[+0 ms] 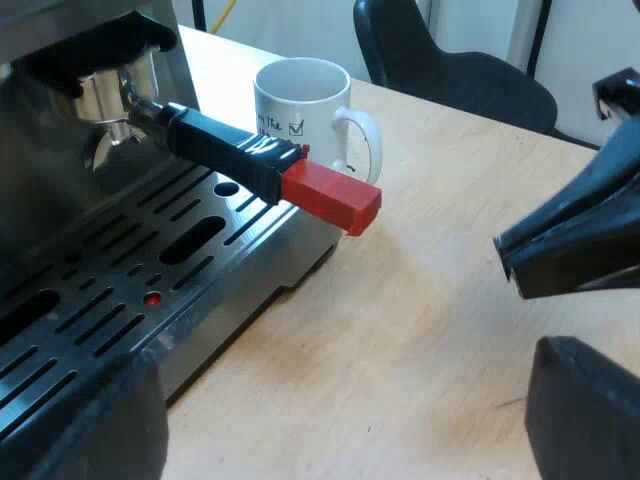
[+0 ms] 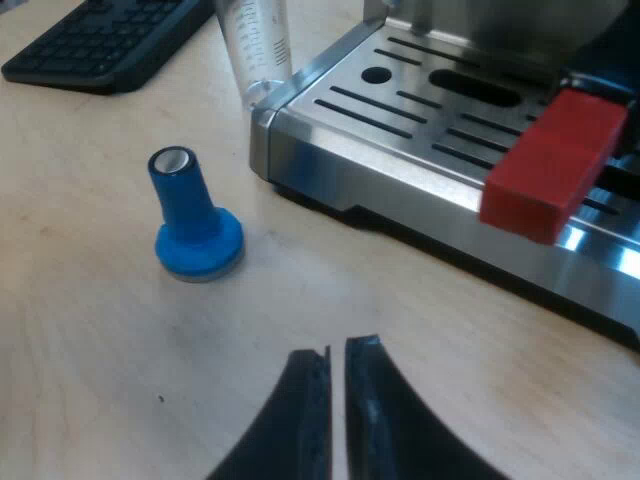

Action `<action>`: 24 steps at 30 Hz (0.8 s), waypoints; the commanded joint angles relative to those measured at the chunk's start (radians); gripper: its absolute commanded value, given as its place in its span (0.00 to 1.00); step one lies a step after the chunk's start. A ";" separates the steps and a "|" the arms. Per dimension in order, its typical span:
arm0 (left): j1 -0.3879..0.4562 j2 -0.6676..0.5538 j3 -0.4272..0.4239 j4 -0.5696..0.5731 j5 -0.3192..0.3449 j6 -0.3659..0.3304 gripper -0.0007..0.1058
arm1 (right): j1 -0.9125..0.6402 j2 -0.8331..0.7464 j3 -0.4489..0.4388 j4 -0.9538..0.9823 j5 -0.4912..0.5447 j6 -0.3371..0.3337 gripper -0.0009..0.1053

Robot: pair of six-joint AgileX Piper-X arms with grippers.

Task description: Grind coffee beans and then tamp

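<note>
You are seemingly preparing to free the holder (image 1: 110, 105), left fingers (image 1: 585, 245) hanging released, right fingers (image 2: 300, 420) pressing together empty; its handle (image 1: 230, 152) needs gripping.

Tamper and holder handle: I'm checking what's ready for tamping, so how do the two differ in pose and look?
The tamper stands upright, loose on the table; the holder handle juts out from the front of the machine, over the drip tray. The tamper is blue with a pale top; the holder handle is black, ending in red. Both are near the drip tray.
</note>
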 commanded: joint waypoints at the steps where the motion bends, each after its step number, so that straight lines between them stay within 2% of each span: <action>1: -0.004 0.003 0.000 -0.013 0.005 -0.001 0.70 | 0.024 0.028 0.000 -0.058 0.031 -0.003 0.01; 3: -0.004 0.003 0.000 -0.013 0.005 -0.001 0.70 | 0.047 0.051 0.000 -0.084 0.132 -0.002 0.01; 4: -0.004 0.003 0.000 -0.013 0.005 -0.001 0.70 | 0.050 0.057 0.000 -0.087 0.151 0.004 0.01; 6: -0.004 0.003 0.000 -0.013 0.005 -0.001 0.70 | 0.060 0.069 0.000 -0.107 0.234 0.041 0.01; 8: -0.004 0.003 0.000 -0.013 0.005 -0.001 0.70 | 0.065 0.084 0.000 -0.123 0.296 0.125 0.01; 11: -0.004 0.003 0.000 -0.013 0.005 -0.001 0.70 | 0.064 0.102 0.000 -0.142 0.326 0.161 0.01; 18: -0.004 0.003 0.000 -0.013 0.005 -0.001 0.70 | 0.064 0.171 0.000 -0.213 0.329 0.161 0.01; 24: -0.004 0.003 0.000 -0.013 0.005 -0.001 0.70 | 0.064 0.236 0.000 -0.292 0.386 0.161 0.01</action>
